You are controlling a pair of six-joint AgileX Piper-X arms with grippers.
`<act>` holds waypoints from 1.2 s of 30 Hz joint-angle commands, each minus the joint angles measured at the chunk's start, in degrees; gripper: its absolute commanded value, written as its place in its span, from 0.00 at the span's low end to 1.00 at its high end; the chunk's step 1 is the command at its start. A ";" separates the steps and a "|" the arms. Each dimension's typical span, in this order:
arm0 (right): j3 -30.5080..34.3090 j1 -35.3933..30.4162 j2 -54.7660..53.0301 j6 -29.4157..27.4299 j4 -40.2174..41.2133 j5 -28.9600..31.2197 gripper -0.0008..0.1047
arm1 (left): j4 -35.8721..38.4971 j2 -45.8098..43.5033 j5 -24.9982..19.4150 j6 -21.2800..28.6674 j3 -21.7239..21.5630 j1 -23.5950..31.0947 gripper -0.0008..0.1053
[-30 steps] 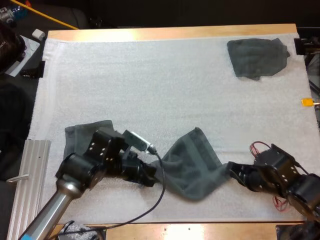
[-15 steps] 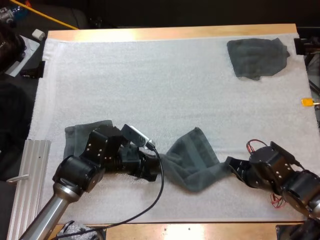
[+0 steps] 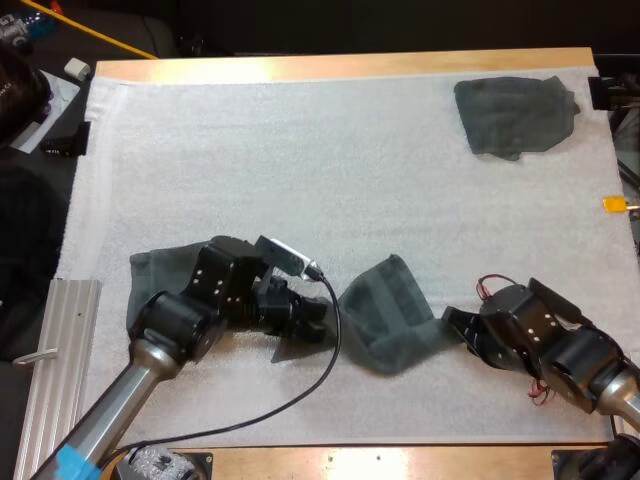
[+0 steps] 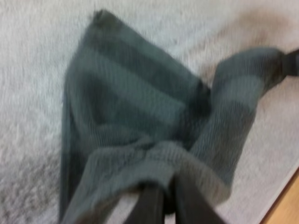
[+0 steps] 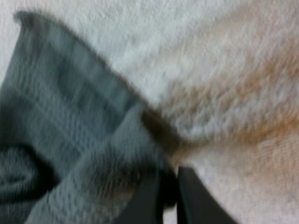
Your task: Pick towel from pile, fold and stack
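Both arms are down low along the near side of the mat (image 3: 300,170). The left arm (image 3: 165,335) comes in slanted from the near left corner, past a metal rail (image 3: 70,350) that sits just off the mat. Its wrist is bent over so it lies almost flat, pointing right. The left jaws are pinched on the left end of the towel (image 3: 385,312). In the left wrist view the cloth bunches right over the two black fingers (image 4: 152,205), which are nearly together.

The right arm (image 3: 560,350) reaches in from the right edge, also lying low, pointing left. The right jaws are clamped on the towel's right corner, and in the right wrist view the fingers (image 5: 145,200) sit close with that corner squeezed between them.

The towel itself is rumpled on the mat between the two arms, near the front, with one corner poking toward the far side.

Harder to read: from above, the left jaws are tucked under the wrist. A dark wedge (image 3: 295,350) just beside that wrist could be cloth or shadow, can't tell. A grey patch (image 3: 160,272) of cloth sticks out from under the left arm, and I can't tell if it's the same towel or another one.

Way off in the far right corner of the mat there's a far towel (image 3: 515,115), lying loosely flat, well apart from everything. Past it is the bench (image 3: 340,66) edge.
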 commanded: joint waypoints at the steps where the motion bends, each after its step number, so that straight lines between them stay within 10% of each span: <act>1: -1.15 -0.28 -1.53 -2.36 1.52 -1.56 0.01 | 3.60 -3.95 1.03 0.31 -0.47 -0.23 0.01; 18: -2.83 -0.52 -0.77 -3.58 4.67 -1.18 0.01 | -4.35 8.65 1.59 0.46 -0.61 -0.36 0.02; 36: -20.15 -0.22 -7.40 -15.38 17.43 0.07 0.01 | 9.53 -10.72 0.57 -1.35 -8.12 -0.19 0.01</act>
